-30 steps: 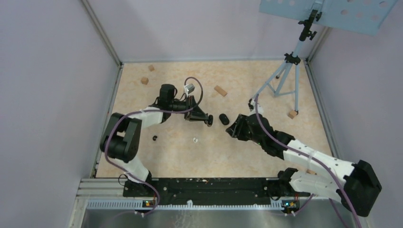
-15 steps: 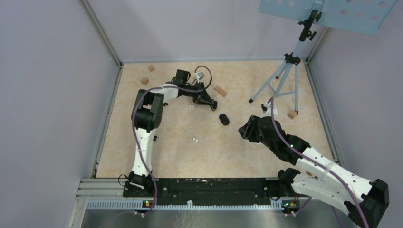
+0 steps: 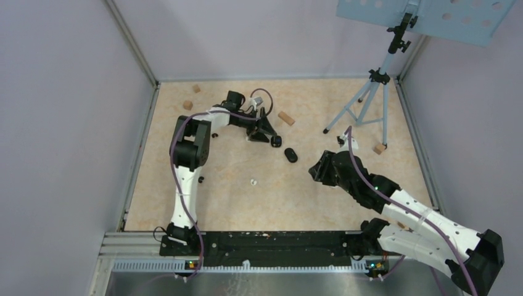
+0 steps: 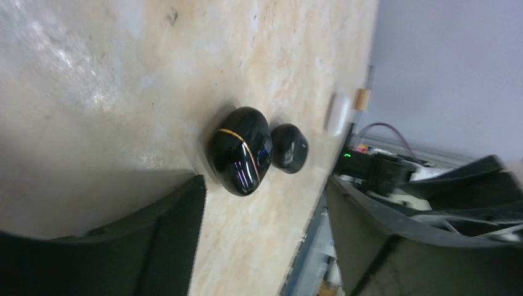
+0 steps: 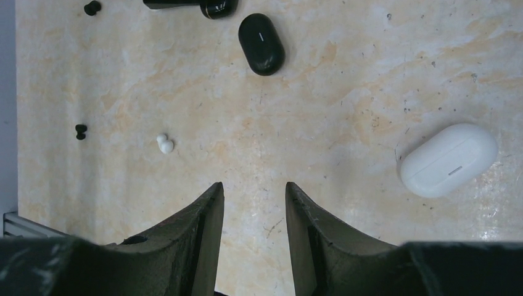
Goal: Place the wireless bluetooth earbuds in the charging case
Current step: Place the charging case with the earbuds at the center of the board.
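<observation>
Left pincer [image 4: 264, 191] has opened; black case [image 4: 239, 151] lies between.

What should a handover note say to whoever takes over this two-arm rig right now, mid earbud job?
Left gripper: open; glossy black case lies just ahead, not gripped.
Right gripper: open, empty, over bare table.
Loose on the table: white earbud, black earbud, second black earbud.
Oval black case and white case look shut.
Done: no earbud seen in any case.
To do: open cases, insert earbuds.
</observation>
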### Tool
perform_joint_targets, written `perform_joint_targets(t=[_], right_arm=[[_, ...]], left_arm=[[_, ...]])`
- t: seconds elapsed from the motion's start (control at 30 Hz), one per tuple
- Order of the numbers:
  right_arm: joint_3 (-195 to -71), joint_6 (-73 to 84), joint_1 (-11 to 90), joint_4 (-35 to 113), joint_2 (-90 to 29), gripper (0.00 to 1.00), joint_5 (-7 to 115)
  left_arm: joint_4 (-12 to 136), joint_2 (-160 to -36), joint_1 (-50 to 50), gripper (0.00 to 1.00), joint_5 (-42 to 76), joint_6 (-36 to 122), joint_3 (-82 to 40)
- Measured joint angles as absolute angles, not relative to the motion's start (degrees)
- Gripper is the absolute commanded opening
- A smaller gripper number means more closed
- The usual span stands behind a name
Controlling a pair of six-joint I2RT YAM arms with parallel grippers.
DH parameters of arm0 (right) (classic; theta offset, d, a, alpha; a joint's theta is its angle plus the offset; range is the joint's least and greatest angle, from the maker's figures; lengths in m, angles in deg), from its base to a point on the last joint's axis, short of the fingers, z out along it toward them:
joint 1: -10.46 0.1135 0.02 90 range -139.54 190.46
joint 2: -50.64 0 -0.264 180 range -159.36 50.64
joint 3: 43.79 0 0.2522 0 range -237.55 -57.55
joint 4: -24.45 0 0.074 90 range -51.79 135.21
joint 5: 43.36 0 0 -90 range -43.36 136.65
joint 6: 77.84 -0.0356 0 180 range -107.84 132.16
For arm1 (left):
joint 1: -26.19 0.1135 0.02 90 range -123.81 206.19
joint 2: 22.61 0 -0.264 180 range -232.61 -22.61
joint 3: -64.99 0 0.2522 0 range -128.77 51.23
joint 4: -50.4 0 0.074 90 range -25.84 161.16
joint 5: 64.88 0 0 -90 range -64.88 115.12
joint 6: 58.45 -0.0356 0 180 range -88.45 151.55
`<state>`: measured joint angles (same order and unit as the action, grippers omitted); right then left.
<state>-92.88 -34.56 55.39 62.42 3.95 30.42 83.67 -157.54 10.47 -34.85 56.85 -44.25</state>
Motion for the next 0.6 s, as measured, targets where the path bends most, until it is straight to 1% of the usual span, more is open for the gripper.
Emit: perform_joint_targets(t=[0.03,0.1,0.3,0.37,0.47,0.6], right_arm=[[-92.9,-34.6,55.4,62.4,3.8,0.41,30.4],[-92.9,-34.6,55.4,62.3,3.7,0.41,30.4],[-92.9,-34.4,55.4,62.5,3.7,0.42,30.4],[-92.9,-34.2,55.4,62.8,3.7,0.43,30.3],[-93.6,-33.1,55.4,64.0,2.8,0.44,30.1],[-96.1,-29.9,55.3,65.3,-1.2,0.54,29.9]], left_arm=[[84.3,-156.7,10.5,0.87,-35.2,57.2,-44.3],[85.3,-154.3,10.3,0.88,-32.1,55.6,-44.4],[90.8,-145.5,10.3,0.89,-20.4,51.4,-44.3],[92.1,-140.5,10.3,0.89,-16.5,50.2,-42.9],[93.6,-129.3,10.3,0.91,-10.7,48.4,-39.0],[94.3,-112.9,10.2,0.94,-4.2,46.8,-31.8]])
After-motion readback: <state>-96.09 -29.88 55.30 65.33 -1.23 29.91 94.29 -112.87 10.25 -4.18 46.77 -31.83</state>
